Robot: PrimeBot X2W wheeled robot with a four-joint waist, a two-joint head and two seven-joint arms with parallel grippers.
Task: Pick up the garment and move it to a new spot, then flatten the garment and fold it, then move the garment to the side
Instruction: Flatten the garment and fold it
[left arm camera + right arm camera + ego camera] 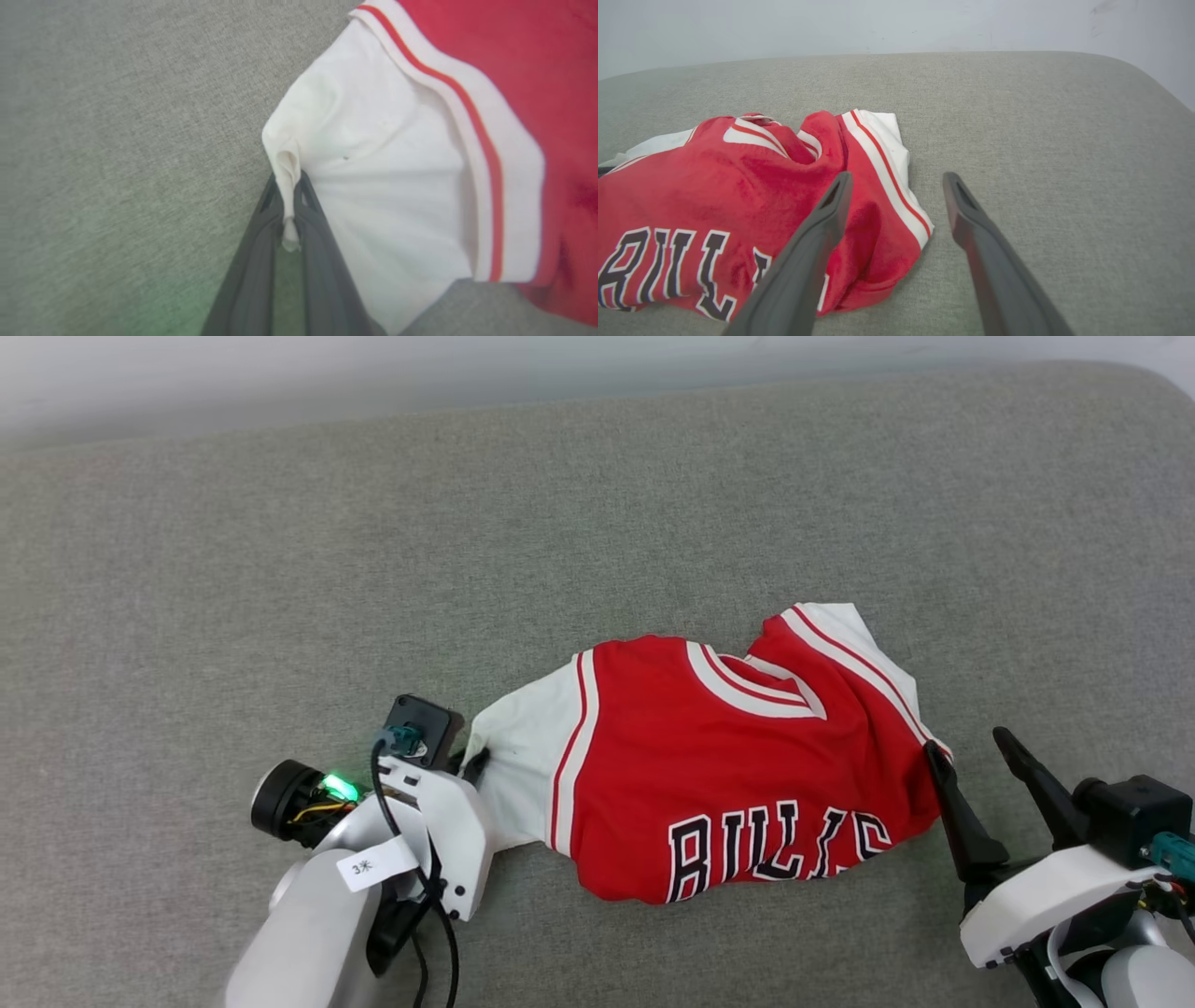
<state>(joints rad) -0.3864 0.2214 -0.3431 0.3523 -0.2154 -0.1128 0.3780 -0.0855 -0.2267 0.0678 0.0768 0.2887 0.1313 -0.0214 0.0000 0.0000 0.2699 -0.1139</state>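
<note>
garment [653, 756]: soft matt cloth, plush nap; grey surface [597, 523]: coarse woven fabric; right gripper [964, 740] jaws: dark matt plastic

Garment [728, 775]: on cushion [597, 523]; sleeve between left gripper's [287, 186] fingers, body ahead of it; just left of right gripper [966, 740].

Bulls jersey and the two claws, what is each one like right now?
Bulls jersey: crumpled and bunched, lettering up, not yet flat or folded.
Left claw: shut on the jersey's white sleeve.
Right claw: open, at the jersey's other edge, holding nothing.
</note>
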